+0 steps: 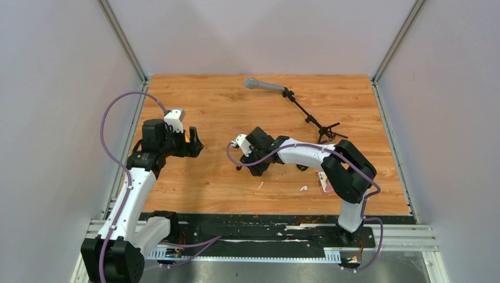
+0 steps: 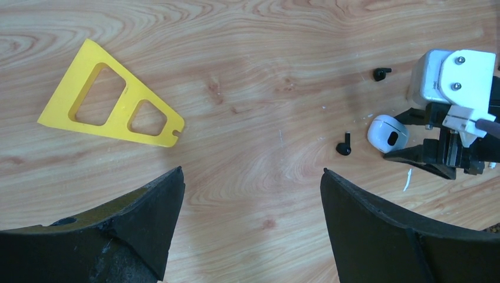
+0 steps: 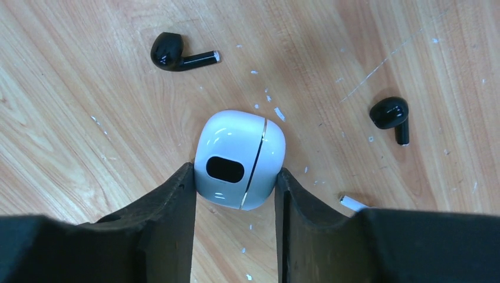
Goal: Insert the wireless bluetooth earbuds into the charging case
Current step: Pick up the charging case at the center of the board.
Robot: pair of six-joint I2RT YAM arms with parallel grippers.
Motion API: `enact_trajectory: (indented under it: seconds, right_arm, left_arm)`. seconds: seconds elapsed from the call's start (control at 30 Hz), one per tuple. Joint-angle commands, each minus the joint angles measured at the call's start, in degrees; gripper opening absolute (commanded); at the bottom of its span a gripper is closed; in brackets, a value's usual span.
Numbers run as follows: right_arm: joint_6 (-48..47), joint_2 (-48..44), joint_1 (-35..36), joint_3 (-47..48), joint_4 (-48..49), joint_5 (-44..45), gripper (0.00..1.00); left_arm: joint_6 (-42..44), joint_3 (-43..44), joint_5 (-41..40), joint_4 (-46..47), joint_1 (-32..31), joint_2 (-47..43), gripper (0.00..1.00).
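Note:
The white charging case [image 3: 239, 156] lies closed on the wooden table, its seam and a dark oval spot facing up. My right gripper [image 3: 234, 171] is shut on the case, one finger pressing each side. Two black earbuds [image 3: 177, 54] [image 3: 392, 115] lie loose on the wood beyond it, untouched. A small white stem-like piece [image 3: 352, 203] peeks out beside the right finger; I cannot tell what it is. In the left wrist view the case [image 2: 387, 134] and both black earbuds [image 2: 344, 147] [image 2: 382, 73] show at the right. My left gripper [image 2: 250, 171] hangs open over bare wood.
A yellow triangular cut-out piece [image 2: 112, 94] lies near the left gripper. A microphone on a small tripod [image 1: 295, 103] lies at the back of the table. A pinkish item [image 1: 324, 180] sits by the right arm. White specks [image 1: 303, 188] dot the front of the table.

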Motion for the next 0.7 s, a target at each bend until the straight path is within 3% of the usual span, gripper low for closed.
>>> enact_trajectory:
  seconds: [0.0,0.1,0.13,0.4,0.53,0.67]
  right_arm:
    - [-1.1,-0.4,0.1,0.7,0.5,-0.1,0.24]
    - [-4.5,-2.2,0.3,1.6,0.8,0.2,0.03]
    - [-6.0,-4.2,0.7,1.8,0.9,1.2,0.00]
    - [-28.5,-22.6,1.7,2.7,0.7,5.6,0.00]
    - [-42.1,-32.4,1.7,-2.0,7.6,6.5,0.00]
    - [-51.9,-39.4,2.3,-5.3,16.5,6.5,0.00]
  left_arm:
    - [-1.3,-0.8,1.2,2.5,0.5,-0.4,0.92]
    - [-1.6,-1.1,2.4,3.3,0.5,-0.1,0.91]
    - [-1.6,-1.1,3.1,3.5,0.5,0.2,0.91]
    - [-0.7,5.2,13.8,8.4,-2.5,5.3,0.89]
    - [3.2,17.8,13.6,3.4,-8.4,11.2,0.88]
    - [1.3,23.2,24.3,8.6,-10.1,11.5,0.88]
